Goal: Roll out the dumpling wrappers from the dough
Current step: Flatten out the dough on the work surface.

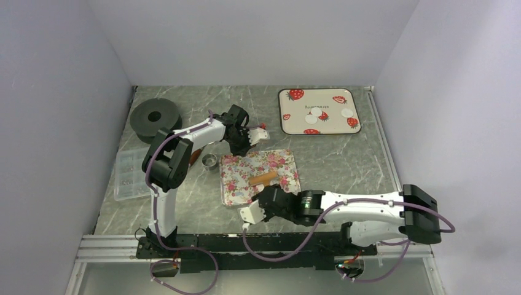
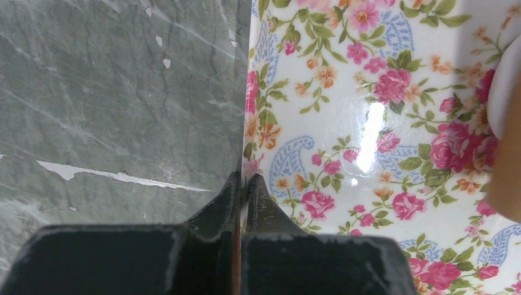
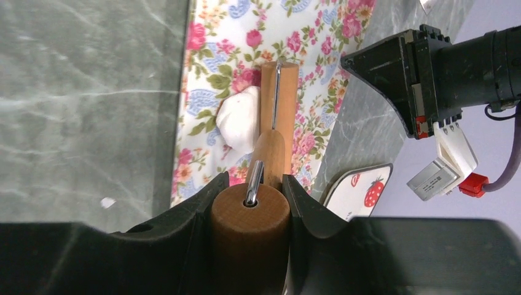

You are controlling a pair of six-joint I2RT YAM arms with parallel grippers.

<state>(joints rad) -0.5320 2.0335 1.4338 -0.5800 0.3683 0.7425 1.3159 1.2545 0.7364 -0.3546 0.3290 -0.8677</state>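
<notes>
Right jaws: the right gripper (image 3: 252, 184) was clamped around the round wooden handle of the rolling pin (image 3: 268, 153), one finger on each side of it.
Left jaws: the left gripper (image 2: 241, 181) was pressed shut, its tips pinching the edge of the flowered tray (image 2: 344, 123).
Rolling pin: a metal rod ran from the held handle to the wooden roller, which lay on the flowered tray.
Dough: a smooth, rounded white lump of dough (image 3: 239, 120) sat on the flowered tray, touching the side of the roller.
Flowered tray: glossy white with pink roses, it lay on the grey marbled table (image 1: 344, 160) between the two arms. The left gripper (image 1: 246, 144) was at its far left corner and the right gripper (image 1: 253, 214) was at its near edge.
Wrappers: several thin, flat, white, round wrappers (image 1: 348, 112) lay on the strawberry tray (image 1: 289, 126). Each was about as big as one of the printed berries. One lay toward the right side and the others were close together near the middle.
Strawberry tray: it was cream with a dark rim and sat at the far right of the table, well apart from both grippers.
Left side of the table: a small metal ring (image 1: 210, 161) stood just left of the flowered tray. A clear plastic box (image 1: 129, 174) and a black disc (image 1: 155, 117) with a hole in its centre lay farther left.
</notes>
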